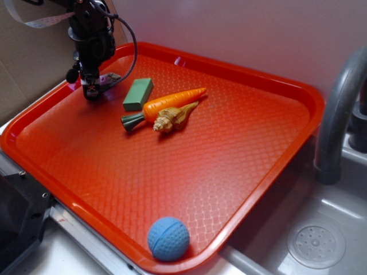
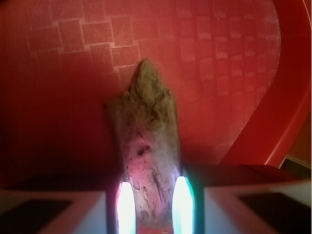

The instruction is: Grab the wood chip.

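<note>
Half the wood chip [image 2: 146, 146] hides between the hand [image 2: 154, 204].

The hand [image 1: 93, 91] stood low at the far left corner of the red tray [image 1: 275, 86], over the wood chip [image 1: 112, 77], beside a green block [image 1: 138, 94], carrot [image 1: 166, 104] and seashell [image 1: 174, 117]; a blue ball [image 1: 168, 239] sat at the near edge.
</note>
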{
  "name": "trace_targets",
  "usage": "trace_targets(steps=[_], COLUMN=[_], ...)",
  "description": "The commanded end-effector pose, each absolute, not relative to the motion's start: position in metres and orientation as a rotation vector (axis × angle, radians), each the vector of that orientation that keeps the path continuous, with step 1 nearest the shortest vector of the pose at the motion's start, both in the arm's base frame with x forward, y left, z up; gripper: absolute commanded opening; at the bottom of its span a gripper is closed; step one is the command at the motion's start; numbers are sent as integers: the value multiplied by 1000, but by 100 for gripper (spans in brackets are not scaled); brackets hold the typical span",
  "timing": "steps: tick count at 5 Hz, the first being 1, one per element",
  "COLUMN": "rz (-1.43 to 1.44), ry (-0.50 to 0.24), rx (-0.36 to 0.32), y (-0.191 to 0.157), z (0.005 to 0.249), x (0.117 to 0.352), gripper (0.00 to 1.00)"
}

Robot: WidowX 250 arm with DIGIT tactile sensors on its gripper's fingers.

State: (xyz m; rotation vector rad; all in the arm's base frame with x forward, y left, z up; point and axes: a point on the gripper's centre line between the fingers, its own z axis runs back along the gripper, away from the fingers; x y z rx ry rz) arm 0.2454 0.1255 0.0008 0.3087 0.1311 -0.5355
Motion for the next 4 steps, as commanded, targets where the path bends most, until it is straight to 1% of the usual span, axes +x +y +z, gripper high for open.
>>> trace_targets(steps=[1, 2, 3, 4], rz=[-560, -599, -603, -615], ry=[81, -60, -115, -138], rx=[210, 154, 81, 76], y=[97, 48, 13, 6], z=[5, 56, 101, 112], x=[233, 240, 243, 241], gripper=[0, 0, 0, 0])
